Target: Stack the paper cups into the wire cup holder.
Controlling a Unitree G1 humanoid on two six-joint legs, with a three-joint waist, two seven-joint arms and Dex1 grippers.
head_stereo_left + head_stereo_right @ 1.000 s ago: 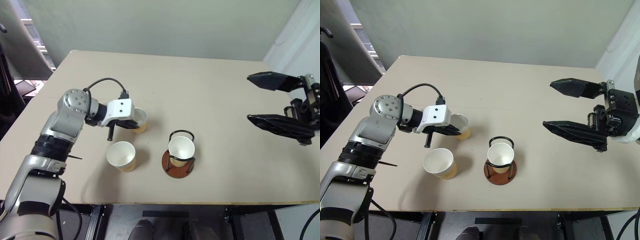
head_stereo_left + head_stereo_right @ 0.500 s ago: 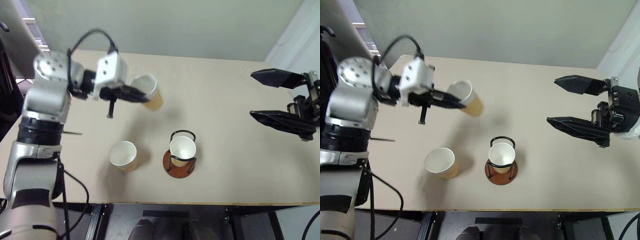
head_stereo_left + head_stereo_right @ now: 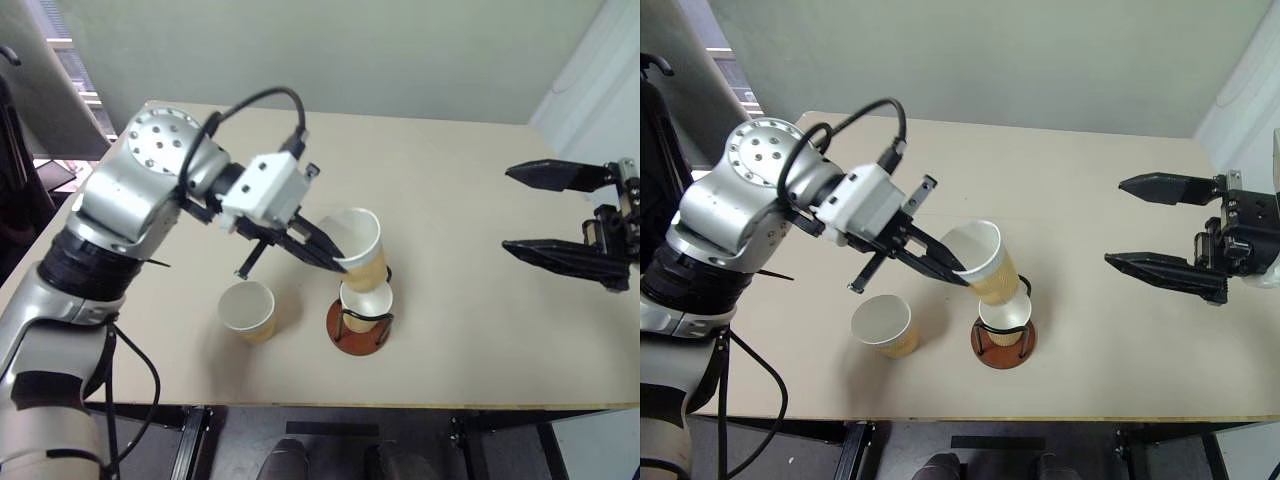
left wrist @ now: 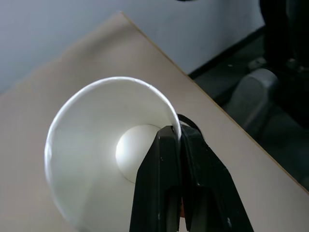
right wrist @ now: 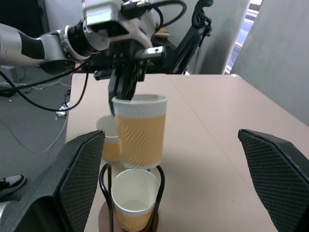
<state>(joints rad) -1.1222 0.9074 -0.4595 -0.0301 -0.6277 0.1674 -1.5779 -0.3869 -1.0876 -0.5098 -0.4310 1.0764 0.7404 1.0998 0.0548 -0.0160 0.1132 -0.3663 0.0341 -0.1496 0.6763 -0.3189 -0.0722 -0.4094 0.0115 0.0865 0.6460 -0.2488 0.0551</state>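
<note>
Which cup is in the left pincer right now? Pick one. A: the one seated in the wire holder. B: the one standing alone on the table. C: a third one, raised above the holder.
C: the left pincer pinches the rim of a raised cup just above the cup in the wire holder; another cup stands alone on the table.

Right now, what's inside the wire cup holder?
One paper cup sits upright inside the wire cup holder, its white inside bare. A second cup, pinched by the left gripper, hangs above it, hiding part of the rim from the head views.

Beige table (image 3: 450, 200), grey wall (image 3: 330, 50), black chair (image 5: 193, 34) behind
</note>
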